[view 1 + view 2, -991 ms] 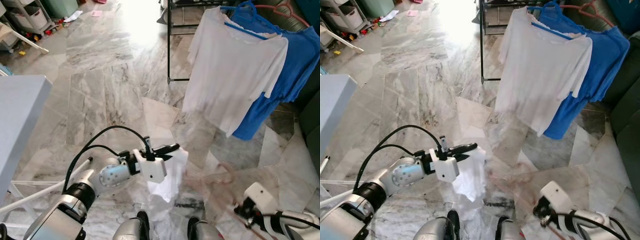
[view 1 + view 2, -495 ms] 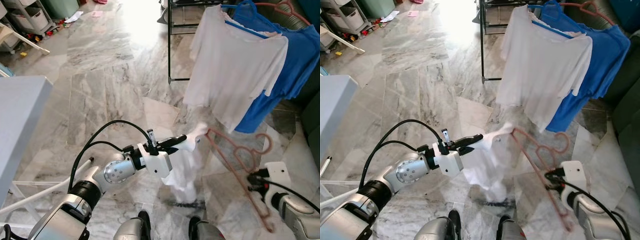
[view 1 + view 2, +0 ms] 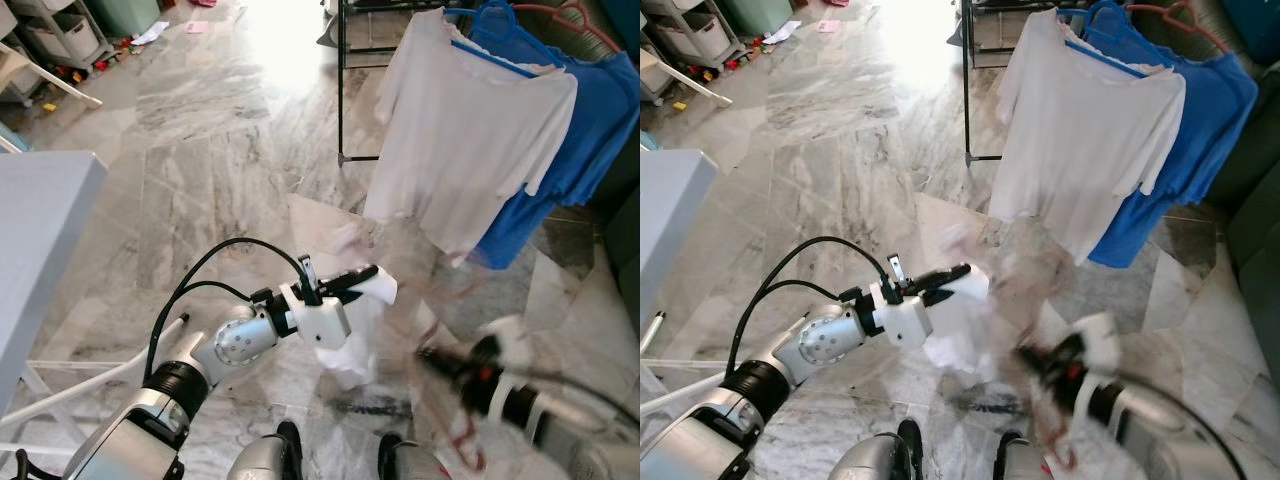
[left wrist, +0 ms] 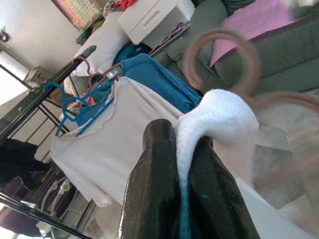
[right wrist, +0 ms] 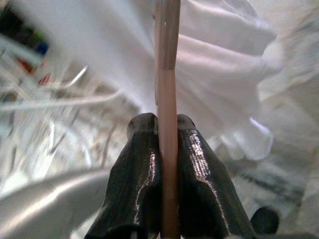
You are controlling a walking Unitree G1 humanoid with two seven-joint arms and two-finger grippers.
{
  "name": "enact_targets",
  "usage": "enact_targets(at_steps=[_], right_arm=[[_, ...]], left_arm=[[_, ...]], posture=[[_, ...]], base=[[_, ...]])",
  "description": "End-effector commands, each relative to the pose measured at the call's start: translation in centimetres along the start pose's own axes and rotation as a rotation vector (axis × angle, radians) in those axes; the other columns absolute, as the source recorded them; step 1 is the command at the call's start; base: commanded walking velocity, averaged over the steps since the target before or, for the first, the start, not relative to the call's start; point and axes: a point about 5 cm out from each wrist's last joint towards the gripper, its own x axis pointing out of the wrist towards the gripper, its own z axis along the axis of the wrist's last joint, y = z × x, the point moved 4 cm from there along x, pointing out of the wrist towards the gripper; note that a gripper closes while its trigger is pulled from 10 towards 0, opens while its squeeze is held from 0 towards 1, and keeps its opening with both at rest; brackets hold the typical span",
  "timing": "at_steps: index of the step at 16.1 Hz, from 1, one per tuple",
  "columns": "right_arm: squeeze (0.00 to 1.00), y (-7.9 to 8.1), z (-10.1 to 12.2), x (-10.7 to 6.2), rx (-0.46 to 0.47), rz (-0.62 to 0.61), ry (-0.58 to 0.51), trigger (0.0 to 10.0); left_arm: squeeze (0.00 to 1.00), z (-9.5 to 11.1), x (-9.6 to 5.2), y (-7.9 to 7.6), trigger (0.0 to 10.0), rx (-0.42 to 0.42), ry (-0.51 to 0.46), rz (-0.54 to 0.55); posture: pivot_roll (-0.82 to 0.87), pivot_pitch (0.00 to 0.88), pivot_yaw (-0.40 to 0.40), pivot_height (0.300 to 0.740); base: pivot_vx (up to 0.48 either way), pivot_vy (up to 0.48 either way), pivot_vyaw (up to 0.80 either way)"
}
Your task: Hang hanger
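Right gripper [image 5: 167,149], clenched on pink hanger [image 5: 167,45], swung toward 9 o'clock, blurred. Left gripper [image 3: 362,277] pinches white shirt [image 3: 350,335]. Hanging pending.

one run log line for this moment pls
left hand: shut on white garment | right hand: shut on pink hanger, blurred | rack: white shirt, blue shirt hung

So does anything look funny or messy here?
Yes. The left gripper pinches a white cloth that dangles crumpled, not yet on the pinkish-brown hanger clamped in the right gripper. Small bits litter the marble floor far back.
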Motion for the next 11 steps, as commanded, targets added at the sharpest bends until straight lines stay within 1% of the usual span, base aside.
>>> enact_targets(at_steps=[1,2,3,4,5,6,7,8,9,10,11], right_arm=[[0.0,1.1,-0.1,0.0,-0.033,0.054,0.027,10.0],[0.0,1.3,-0.9,-0.3,-0.097,0.056,0.103,10.0],[0.0,0.7,-2.2,-0.9,-0.202,0.02,0.213,10.0],[0.0,-1.2,-3.3,-1.6,-0.323,-0.069,0.309,10.0],[0.0,-2.3,-3.5,-2.0,-0.355,-0.12,0.329,10.0],[0.0,-4.0,-2.7,-2.3,-0.386,-0.226,0.291,10.0],[0.0,-4.7,-1.9,-2.4,-0.387,-0.285,0.254,10.0],[0.0,-4.8,-0.2,-2.3,-0.393,-0.313,0.151,10.0],[0.0,-4.0,1.2,-2.2,-0.404,-0.288,0.076,10.0],[0.0,-3.6,1.9,-2.2,-0.474,-0.283,0.056,10.0],[0.0,-2.9,2.3,-2.2,-0.525,-0.232,0.05,10.0]], left_arm=[[0.0,-0.4,-0.4,0.0,10.0,-0.007,0.022,0.0],[0.0,-0.8,-0.4,0.2,10.0,-0.013,0.048,0.012],[0.0,-1.3,-0.5,0.6,10.0,-0.022,0.078,0.034],[0.0,-1.8,-0.6,1.1,10.0,-0.021,0.109,0.052],[0.0,-2.1,-0.6,1.2,10.0,-0.021,0.131,0.058],[0.0,-3.0,-0.9,1.4,10.0,-0.009,0.188,0.058],[0.0,-3.7,-1.2,1.3,10.0,-0.016,0.233,0.06],[0.0,-4.7,-1.7,1.3,10.0,-0.028,0.3,0.065],[0.0,-5.2,-2.1,1.2,10.0,-0.063,0.333,0.08],[0.0,-5.7,-2.4,1.1,10.0,-0.091,0.363,0.085],[0.0,-6.3,-2.7,0.7,10.0,-0.149,0.405,0.066]], posture=[[-0.09,0.251,0.1,0.74],[-0.09,0.252,0.102,0.74],[-0.09,0.251,0.104,0.74],[-0.09,0.251,0.104,0.74],[-0.1,0.251,0.104,0.74],[-0.1,0.251,0.103,0.74],[-0.1,0.252,0.104,0.74],[-0.1,0.253,0.104,0.74],[-0.1,0.254,0.106,0.74],[-0.1,0.254,0.106,0.74],[-0.11,0.254,0.104,0.74]], base=[[0.0,0.0,0.0],[0.0,0.0,0.0],[0.0,0.0,0.0],[0.0,0.0,0.0],[0.0,0.0,0.0],[0.0,0.0,0.0],[0.0,0.0,0.0],[0.0,0.0,0.0],[0.0,0.0,0.0],[0.0,0.0,0.0],[0.0,0.0,0.0]])
